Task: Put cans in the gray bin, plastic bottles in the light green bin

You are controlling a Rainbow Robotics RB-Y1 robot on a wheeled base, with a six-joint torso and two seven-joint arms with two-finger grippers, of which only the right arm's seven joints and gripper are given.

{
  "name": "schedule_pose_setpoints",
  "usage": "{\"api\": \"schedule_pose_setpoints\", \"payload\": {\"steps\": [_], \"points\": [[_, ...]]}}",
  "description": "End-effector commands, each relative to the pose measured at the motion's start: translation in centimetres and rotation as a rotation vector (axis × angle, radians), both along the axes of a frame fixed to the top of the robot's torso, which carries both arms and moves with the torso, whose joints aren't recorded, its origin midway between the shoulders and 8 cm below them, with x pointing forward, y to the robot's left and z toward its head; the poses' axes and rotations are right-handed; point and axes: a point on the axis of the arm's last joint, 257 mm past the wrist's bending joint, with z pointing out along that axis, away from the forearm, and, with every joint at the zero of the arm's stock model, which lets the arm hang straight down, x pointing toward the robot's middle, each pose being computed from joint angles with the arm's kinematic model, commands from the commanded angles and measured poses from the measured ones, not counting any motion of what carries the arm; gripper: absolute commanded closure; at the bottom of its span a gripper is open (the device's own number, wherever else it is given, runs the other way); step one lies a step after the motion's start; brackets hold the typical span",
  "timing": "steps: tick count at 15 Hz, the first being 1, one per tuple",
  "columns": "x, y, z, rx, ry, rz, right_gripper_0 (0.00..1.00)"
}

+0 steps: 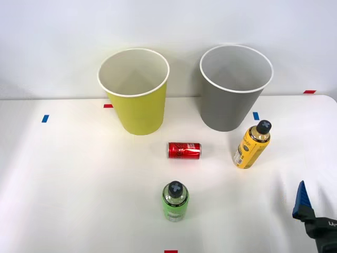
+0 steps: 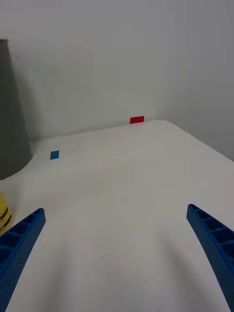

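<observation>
A short red can (image 1: 184, 150) lies on its side in the middle of the white table. The yellow-orange bottle (image 1: 252, 145) with a black cap stands upright in front of the gray bin (image 1: 231, 105). The green bottle (image 1: 175, 202) stands nearer to me, also black-capped. The light green bin (image 1: 136, 105) stands at the back left, beside the gray one. My right gripper (image 1: 303, 203) is low at the table's near right, apart from everything. In the wrist view the gripper (image 2: 115, 209) is open and empty, with the gray bin's wall (image 2: 9, 107) and a sliver of the yellow bottle (image 2: 4, 214) at one side.
Small tape marks dot the table: blue (image 1: 45, 118) at the left, red (image 1: 108, 106) by the lime bin, blue (image 1: 256, 116) by the gray bin, red (image 1: 309, 91) at the far right corner. A white wall rises behind the bins. The table's right edge (image 2: 204, 146) is close.
</observation>
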Motion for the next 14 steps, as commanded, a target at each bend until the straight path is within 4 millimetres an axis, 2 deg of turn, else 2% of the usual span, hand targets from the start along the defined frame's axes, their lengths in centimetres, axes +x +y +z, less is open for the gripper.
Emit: {"api": "schedule_pose_setpoints", "payload": {"steps": [1, 5, 7, 10, 14], "points": [[-0.5, 1.8, -0.9, 0.046, -0.023, 0.069, 0.00], [-1.9, 3.4, -2.5, 0.095, -0.038, 0.132, 0.00], [-2.6, 4.1, -2.8, 0.047, -0.045, 0.162, 0.00], [-3.9, 5.1, -3.2, -0.116, -0.026, 0.169, 0.00], [-5.9, 7.2, -4.3, -0.121, 0.003, 0.209, 0.00]]}}
